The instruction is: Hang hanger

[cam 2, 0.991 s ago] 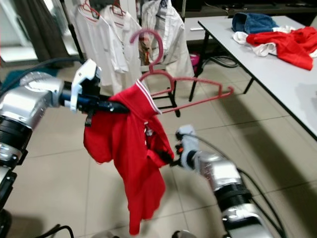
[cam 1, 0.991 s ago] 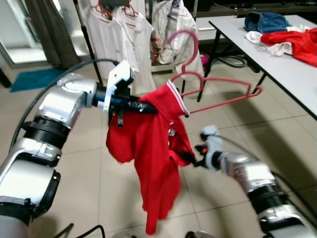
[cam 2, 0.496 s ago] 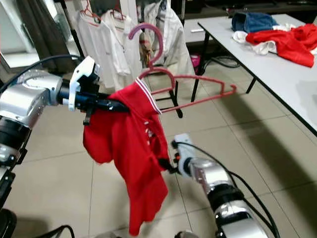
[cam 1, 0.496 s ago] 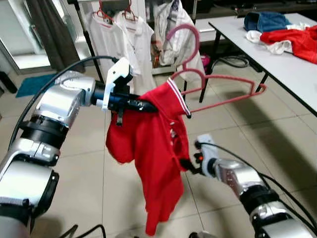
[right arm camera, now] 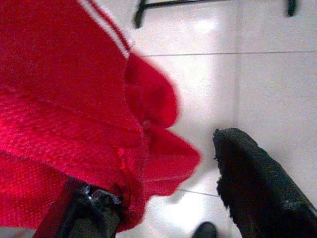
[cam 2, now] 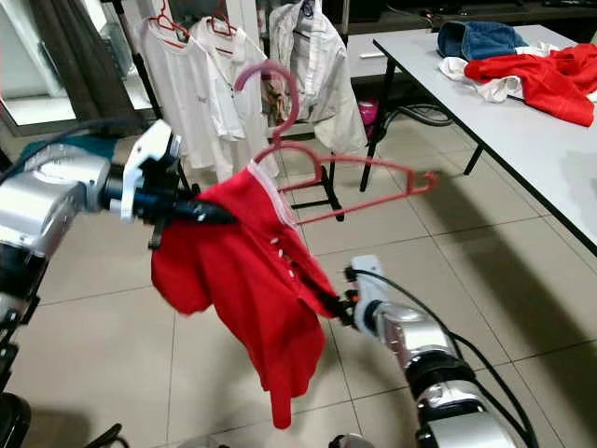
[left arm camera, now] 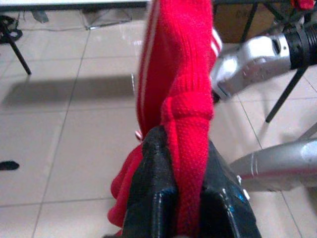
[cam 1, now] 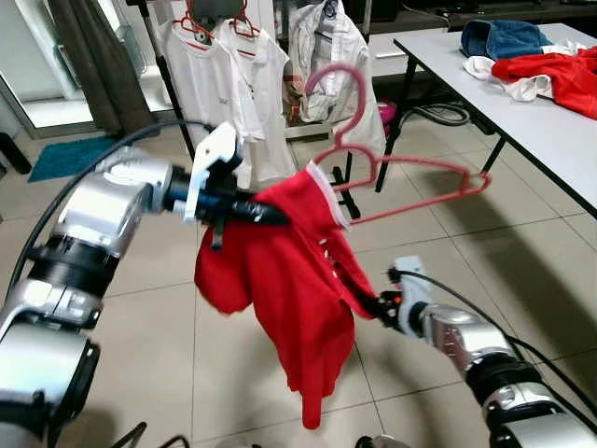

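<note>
A red polo shirt [cam 1: 289, 271] hangs from my left gripper [cam 1: 266, 213], which is shut on its shoulder next to the white-striped collar [left arm camera: 185, 129]. A pink plastic hanger [cam 1: 424, 191] sits partly in the shirt: its hook [cam 1: 340, 79] rises above the collar and one bare arm sticks out to the right. My right gripper [cam 1: 381, 303] is low against the shirt's front edge. In the right wrist view it [right arm camera: 163, 173] is open, with red cloth draped over one of its fingers [right arm camera: 89, 203] and the other standing apart.
A clothes rack [cam 1: 173, 84] with white shirts [cam 1: 224, 75] on red hangers stands behind. A white table [cam 1: 532, 131] at the right carries a red garment [cam 1: 555, 75] and a blue one [cam 1: 499, 39]. A blue mat [cam 1: 65, 154] lies far left on the tiled floor.
The shirt's lower part has swung to the right and its hem is higher. My right gripper has shifted right with the cloth, and the hanger's bare arm has dipped a little.
</note>
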You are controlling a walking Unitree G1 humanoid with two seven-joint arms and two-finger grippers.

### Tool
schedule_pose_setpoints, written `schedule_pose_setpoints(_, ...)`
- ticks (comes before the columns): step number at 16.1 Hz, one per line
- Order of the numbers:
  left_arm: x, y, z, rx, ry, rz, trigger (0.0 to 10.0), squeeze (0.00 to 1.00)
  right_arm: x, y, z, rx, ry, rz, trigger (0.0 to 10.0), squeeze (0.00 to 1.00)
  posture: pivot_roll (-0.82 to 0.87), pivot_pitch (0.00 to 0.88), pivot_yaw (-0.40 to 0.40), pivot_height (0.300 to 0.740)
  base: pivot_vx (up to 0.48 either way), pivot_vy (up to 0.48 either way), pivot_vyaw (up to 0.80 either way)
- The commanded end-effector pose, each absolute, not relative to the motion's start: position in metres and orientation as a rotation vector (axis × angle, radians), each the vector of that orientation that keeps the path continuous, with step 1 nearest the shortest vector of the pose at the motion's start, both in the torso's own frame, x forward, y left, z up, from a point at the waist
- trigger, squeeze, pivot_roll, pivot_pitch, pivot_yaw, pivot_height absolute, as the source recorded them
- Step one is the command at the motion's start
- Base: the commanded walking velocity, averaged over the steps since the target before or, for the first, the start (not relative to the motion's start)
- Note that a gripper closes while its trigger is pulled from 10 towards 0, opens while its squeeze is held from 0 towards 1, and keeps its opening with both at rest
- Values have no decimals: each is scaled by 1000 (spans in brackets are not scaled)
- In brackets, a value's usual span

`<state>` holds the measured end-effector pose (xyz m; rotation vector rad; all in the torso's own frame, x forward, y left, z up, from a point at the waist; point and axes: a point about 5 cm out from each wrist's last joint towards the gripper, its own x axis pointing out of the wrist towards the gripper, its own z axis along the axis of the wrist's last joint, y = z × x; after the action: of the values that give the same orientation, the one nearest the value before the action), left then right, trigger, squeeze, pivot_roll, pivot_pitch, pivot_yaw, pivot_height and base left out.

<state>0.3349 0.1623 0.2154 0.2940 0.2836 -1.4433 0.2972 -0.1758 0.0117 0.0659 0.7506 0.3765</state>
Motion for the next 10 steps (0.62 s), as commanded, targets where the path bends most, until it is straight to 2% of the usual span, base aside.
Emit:
schedule_pose_setpoints(1,334,171,236,305,200,-1419,0,0,296,-194,11,48,754,289,0,0,-74,0,57,740,0,0,0)
schedule_pose_setpoints(5,318,184,214,332,258,-1380,0,0,308,-218,35,131,598,172,0,0,-84,0,63,740,0,0,0)
schedule_pose_setpoints(7,308,187,199,368,294,-1352,0,0,319,-238,58,199,461,78,0,0,-82,0,51,740,0,0,0)
schedule_pose_setpoints(10,299,192,189,370,308,-1321,0,0,325,-261,75,196,395,-19,0,0,-74,0,25,740,0,0,0)
